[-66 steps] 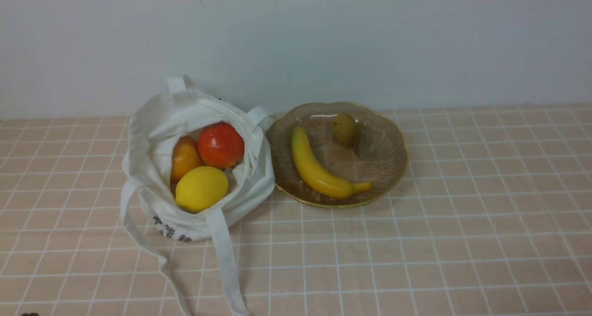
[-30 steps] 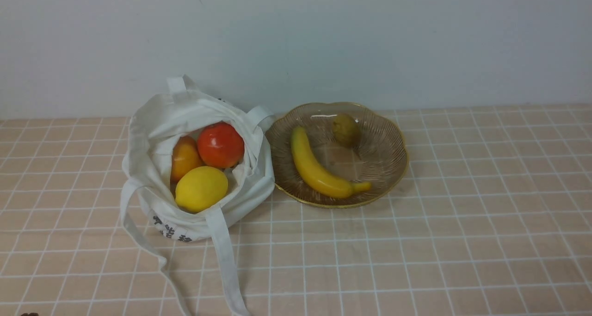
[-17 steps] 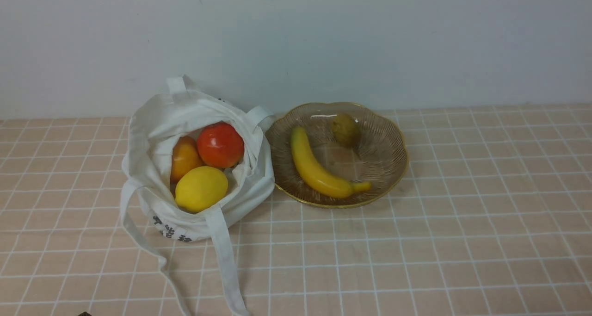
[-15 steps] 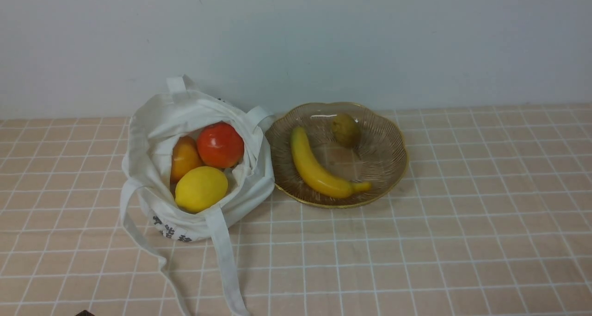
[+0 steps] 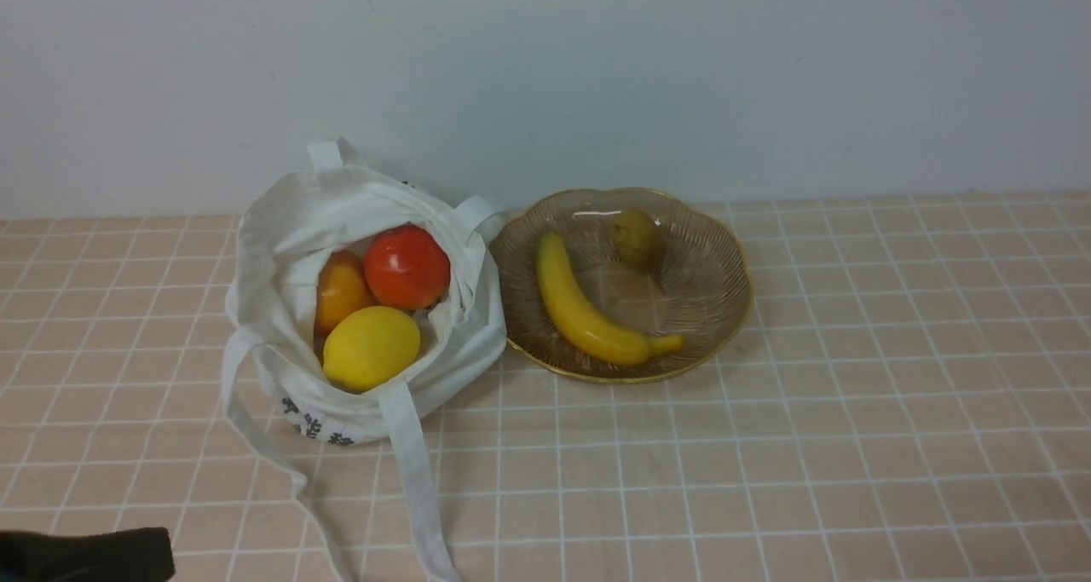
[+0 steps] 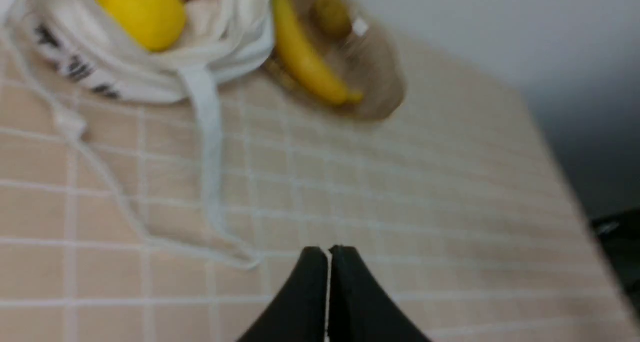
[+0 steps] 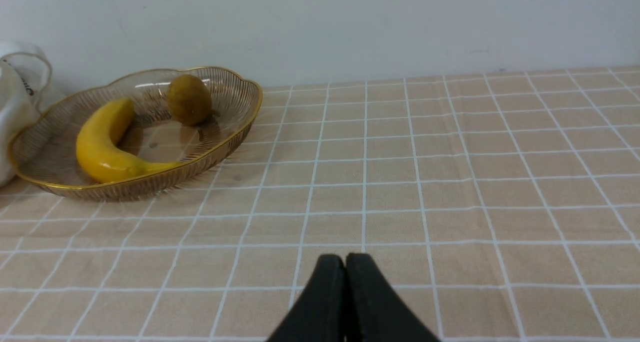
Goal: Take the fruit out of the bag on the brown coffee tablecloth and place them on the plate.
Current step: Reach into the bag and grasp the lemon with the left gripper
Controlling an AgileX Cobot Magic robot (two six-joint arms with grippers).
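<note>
While the left fingers [image 6: 310, 287] and right fingers [image 7: 325, 297] are both pressed together over the cloth [image 5: 767, 446], the lemon [image 5: 371, 348], red fruit [image 5: 406, 267] and orange fruit [image 5: 339, 291] lie in the bag [image 5: 281, 224], just left of the plate [image 5: 724, 258].

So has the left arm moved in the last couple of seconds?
Yes. The left arm has come further into the front view's lower left corner, rightward toward the trailing straps of the bag, which stayed put.
</note>
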